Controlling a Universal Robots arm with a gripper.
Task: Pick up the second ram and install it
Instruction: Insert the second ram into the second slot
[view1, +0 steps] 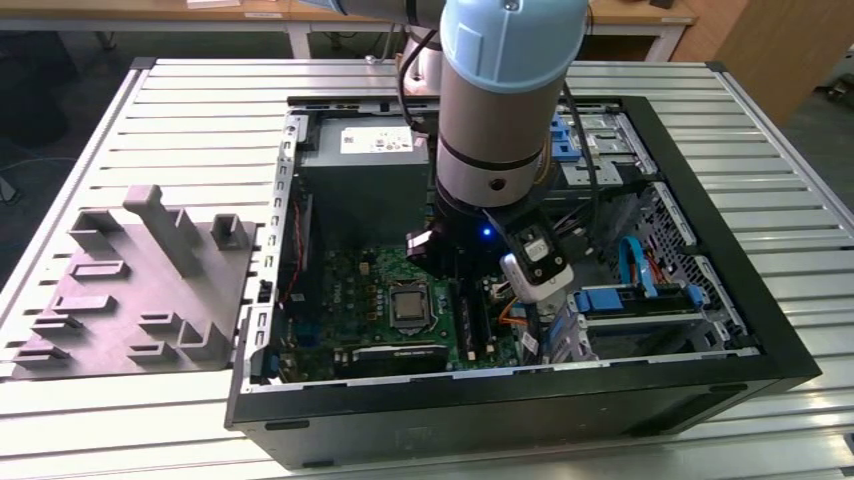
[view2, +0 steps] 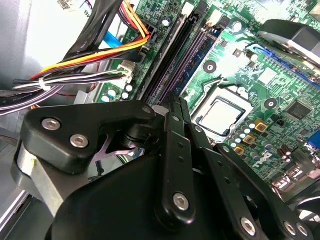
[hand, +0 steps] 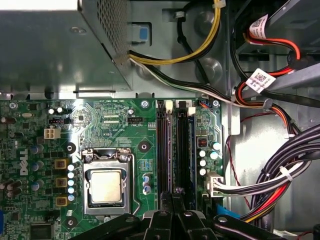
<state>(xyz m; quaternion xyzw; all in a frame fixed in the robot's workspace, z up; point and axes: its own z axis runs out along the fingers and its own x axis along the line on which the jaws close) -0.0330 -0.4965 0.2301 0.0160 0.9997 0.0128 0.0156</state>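
We see the black linkage gripper lowered inside the open black desktop computer case, its fingers drawn together over the bank of long black memory slots beside the silver square processor on the green motherboard. We judge the fingers to be pinched on the second ram, a long thin dark memory stick that appears to stand edge-on in one of the slots, though where the tips meet it is hidden by the gripper body, so the hold itself is our reading. The risk here, as we judge it, is a stick sitting slightly askew: pressed down tilted, it could jam against the slot walls or leave the white end latches unclosed. The bundle of yellow, orange and black power cables runs near the slots and could snag the wrist. The case lies on its side on a table of ribbed silver metal slats, with a grey moulded fixture block at the exterior view's left, and wooden furniture stands beyond the table.
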